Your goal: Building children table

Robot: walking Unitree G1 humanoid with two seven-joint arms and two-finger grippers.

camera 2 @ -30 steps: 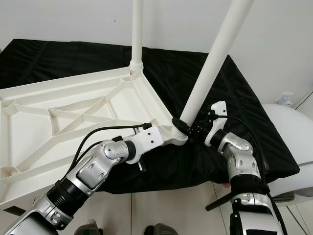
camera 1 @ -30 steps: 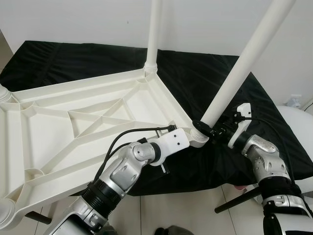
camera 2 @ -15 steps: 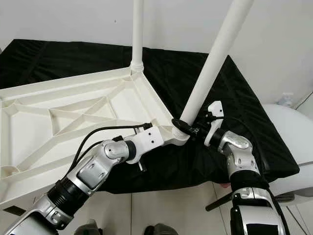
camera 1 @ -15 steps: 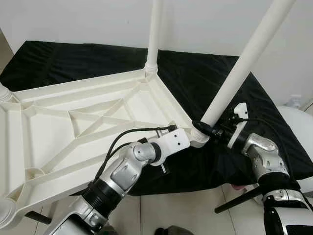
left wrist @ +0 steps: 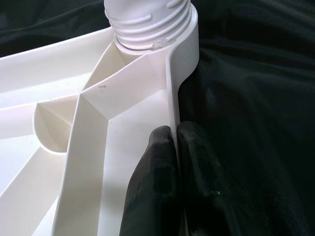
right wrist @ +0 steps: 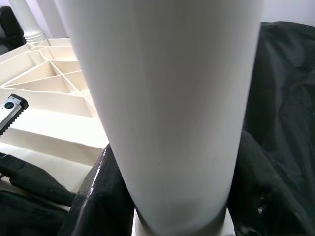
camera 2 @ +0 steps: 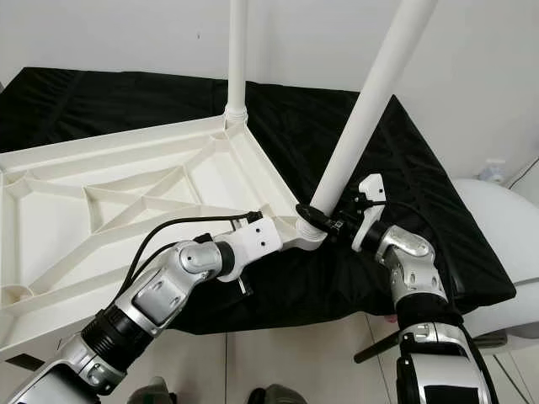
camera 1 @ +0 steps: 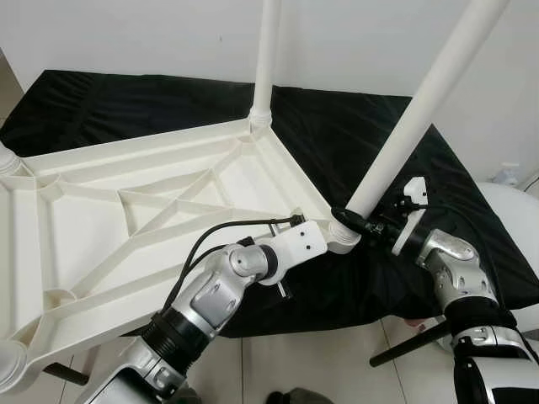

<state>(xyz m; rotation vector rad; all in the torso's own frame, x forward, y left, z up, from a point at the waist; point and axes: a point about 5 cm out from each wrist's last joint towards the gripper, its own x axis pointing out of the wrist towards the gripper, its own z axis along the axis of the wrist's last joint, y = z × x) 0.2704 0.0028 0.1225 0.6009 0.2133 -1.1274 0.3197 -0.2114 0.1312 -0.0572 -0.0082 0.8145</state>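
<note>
A plain indoor room, likely part of a home: a bare white wall point(camera 1: 354, 34), pale glossy floor tiles point(camera 1: 320, 362), and a bench draped in crumpled black cloth point(camera 1: 126, 105) carrying an upturned white plastic ribbed tabletop point(camera 1: 126, 219).

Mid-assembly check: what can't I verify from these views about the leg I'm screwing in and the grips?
- Leg top: cut off by the eye views' upper edge.
- Thread seating in the corner socket: left wrist view crops the leg; right wrist view is blocked by the leg's shaft.
- Right gripper fingertips: hidden behind the leg.
- Left gripper pinches the tabletop rim; grip depth unclear.
</note>
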